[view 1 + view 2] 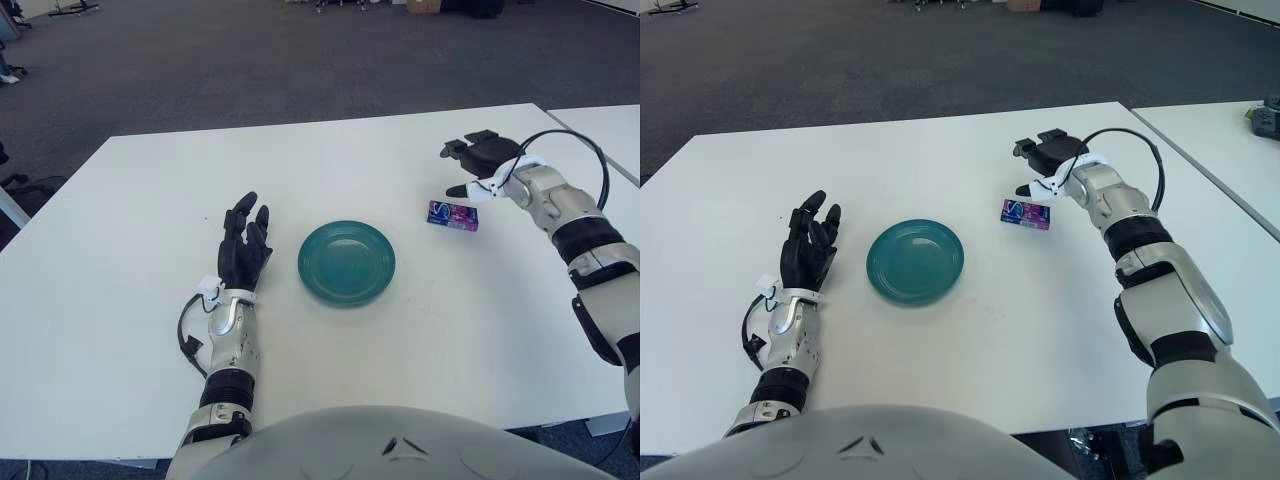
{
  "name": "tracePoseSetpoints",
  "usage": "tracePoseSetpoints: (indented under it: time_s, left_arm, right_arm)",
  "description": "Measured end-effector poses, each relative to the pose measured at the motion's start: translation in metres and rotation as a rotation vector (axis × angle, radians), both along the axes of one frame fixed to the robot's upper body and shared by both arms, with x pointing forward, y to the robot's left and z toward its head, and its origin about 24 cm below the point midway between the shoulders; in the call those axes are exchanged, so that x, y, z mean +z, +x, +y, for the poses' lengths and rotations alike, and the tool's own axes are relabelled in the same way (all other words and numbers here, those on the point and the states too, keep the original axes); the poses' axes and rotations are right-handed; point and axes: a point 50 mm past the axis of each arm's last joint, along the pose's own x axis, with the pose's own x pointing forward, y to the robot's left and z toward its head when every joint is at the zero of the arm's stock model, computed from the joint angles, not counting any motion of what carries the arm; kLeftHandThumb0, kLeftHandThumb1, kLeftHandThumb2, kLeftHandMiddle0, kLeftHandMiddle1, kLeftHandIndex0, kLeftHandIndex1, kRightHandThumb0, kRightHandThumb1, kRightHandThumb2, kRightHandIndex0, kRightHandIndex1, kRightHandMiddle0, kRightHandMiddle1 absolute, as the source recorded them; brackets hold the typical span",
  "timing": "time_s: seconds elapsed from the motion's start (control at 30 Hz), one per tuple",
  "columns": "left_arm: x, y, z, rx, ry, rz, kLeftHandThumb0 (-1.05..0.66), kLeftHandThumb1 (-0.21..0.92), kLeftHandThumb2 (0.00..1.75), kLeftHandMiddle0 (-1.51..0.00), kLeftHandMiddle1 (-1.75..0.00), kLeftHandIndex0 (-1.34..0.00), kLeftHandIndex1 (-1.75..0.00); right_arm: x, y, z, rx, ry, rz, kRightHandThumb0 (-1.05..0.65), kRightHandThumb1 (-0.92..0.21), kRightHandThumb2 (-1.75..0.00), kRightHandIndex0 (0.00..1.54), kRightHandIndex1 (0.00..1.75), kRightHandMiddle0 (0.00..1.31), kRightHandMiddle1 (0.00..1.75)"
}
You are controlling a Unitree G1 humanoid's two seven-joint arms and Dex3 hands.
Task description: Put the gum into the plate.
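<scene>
A small purple and pink gum pack (453,215) lies flat on the white table (130,200), to the right of a round teal plate (346,262). The plate holds nothing. My right hand (478,162) is just above and behind the gum pack, fingers spread, thumb pointing down toward the pack, not gripping it. My left hand (243,243) shows to the left of the plate with fingers spread and nothing in it. The gum also shows in the right eye view (1026,214).
A second white table (605,130) stands close on the right, with a narrow gap between. A black cable (590,150) loops over my right wrist. Dark carpet lies beyond the table's far edge.
</scene>
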Motion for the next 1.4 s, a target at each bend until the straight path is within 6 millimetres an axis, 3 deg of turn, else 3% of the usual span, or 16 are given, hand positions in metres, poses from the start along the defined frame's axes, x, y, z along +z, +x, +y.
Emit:
tracePoseSetpoints:
  time_s: [0.73, 1.13, 1.4]
  left_arm:
    - [-0.001, 0.000, 0.000, -0.008, -0.009, 0.009, -0.82, 0.92, 0.77, -0.34, 0.00, 0.00, -0.83]
    - [-0.001, 0.000, -0.001, -0.016, -0.015, 0.012, -0.81, 0.92, 0.78, -0.34, 0.00, 0.00, -0.80]
    - [0.000, 0.000, -0.001, -0.017, -0.013, 0.009, -0.80, 0.92, 0.77, -0.33, 0.00, 0.00, -0.76]
  right_arm:
    - [-0.048, -0.006, 0.021, -0.108, 0.103, 0.053, -1.05, -0.92, -0.80, 0.00, 0.00, 0.00, 0.00]
    - [-0.078, -0.020, 0.027, -0.154, 0.099, 0.075, -1.05, -0.92, -0.80, 0.00, 0.00, 0.00, 0.00]
    - [-0.080, -0.021, 0.027, -0.179, 0.115, 0.055, -1.05, -0.92, -0.84, 0.00, 0.00, 0.00, 0.00]
